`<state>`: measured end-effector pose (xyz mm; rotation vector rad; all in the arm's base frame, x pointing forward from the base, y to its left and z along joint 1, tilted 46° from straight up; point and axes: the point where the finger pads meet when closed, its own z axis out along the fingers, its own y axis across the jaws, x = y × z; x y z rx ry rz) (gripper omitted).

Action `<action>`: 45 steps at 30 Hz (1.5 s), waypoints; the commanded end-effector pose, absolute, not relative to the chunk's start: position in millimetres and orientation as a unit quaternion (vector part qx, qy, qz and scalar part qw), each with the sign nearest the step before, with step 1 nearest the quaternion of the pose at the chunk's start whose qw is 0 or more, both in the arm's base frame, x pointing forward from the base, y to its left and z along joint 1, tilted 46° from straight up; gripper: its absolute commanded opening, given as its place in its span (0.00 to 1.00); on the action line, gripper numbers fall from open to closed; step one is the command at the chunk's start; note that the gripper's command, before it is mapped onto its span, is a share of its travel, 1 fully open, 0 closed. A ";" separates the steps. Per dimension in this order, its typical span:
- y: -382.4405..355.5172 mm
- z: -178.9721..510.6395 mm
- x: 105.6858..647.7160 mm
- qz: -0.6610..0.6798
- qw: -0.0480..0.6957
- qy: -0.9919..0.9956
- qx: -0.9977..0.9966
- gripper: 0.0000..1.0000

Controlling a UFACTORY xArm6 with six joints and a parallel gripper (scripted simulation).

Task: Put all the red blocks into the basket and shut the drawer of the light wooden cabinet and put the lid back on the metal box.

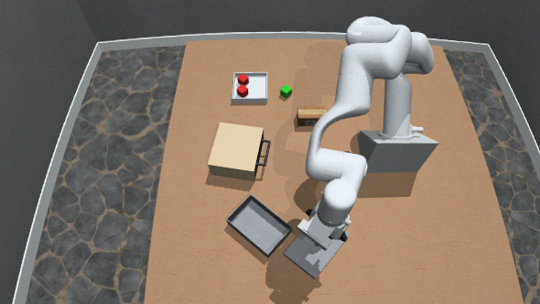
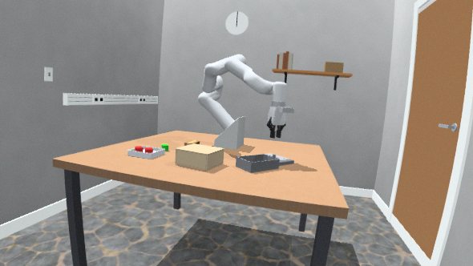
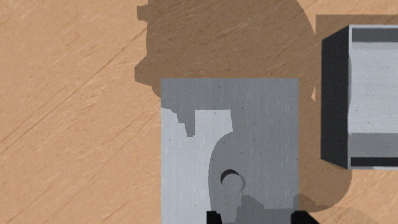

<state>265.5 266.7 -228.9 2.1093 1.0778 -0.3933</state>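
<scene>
Basket [image 1: 250, 98]: white, shallow, square, set toward the far left corner of the counter [image 1: 403, 238]; two red blocks [image 1: 243, 85] were seen inside it, small cubes judged light and rigid.

Metal box [image 1: 258, 224]: grey, open, seen bare inside, near the front edge.

Lid [image 1: 307, 255]: flat grey plate laid just beside the box on its right, small round knob [image 3: 230, 179] on top. Judged stiff, smooth, likely slippery; best taken by the knob.

Gripper [image 2: 276, 130]: suspended well above the lid, fingers partly drawn together, nothing held.
</scene>
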 end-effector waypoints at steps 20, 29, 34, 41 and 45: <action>219.5 -279.0 272.0 -0.150 0.360 0.419 0.820 0.44; 210.2 -288.4 272.9 -0.150 0.360 0.419 0.820 0.44; 209.3 -289.2 273.0 -0.150 0.360 0.419 0.820 0.44; 209.1 -289.5 273.0 -0.150 0.360 0.419 0.820 0.44; 209.2 -289.6 273.2 -0.150 0.360 0.419 0.820 0.44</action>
